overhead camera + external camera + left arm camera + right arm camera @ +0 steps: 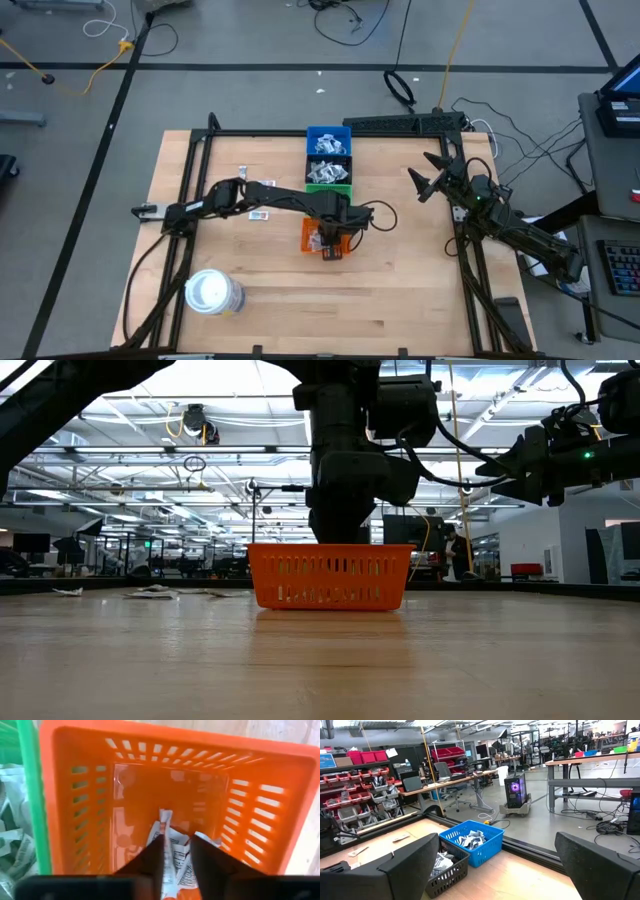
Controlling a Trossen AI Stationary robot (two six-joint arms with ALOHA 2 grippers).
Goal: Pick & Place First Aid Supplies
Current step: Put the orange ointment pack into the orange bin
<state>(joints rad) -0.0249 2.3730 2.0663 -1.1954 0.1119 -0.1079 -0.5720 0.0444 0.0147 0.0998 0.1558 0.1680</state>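
Note:
My left gripper (177, 847) hangs over the orange bin (312, 232), its fingers pointing down into it, opening around a white printed packet (175, 857). More white packets (212, 841) lie on the orange bin's floor. In the low view the left gripper (340, 525) dips behind the rim of the orange bin (330, 575). A few loose packets (258, 214) lie flat on the table to the left of the bins. My right gripper (430, 176) waits open above the table's right side, touching nothing. My left gripper is opening around the white printed packet between its two fingers, from above, pointing down into the orange bin. The packet's edge (165, 820) sticks out past the fingertips toward the bin floor. Whether it rests on the packets below, I cannot tell.
A blue bin (328, 140), a dark bin (328, 168) and a green bin (340, 190), the first two holding packets, stand in a row beyond the orange one. A large white tub (213, 293) stands near the table's near-left corner. A black frame (200, 150) borders the work area.

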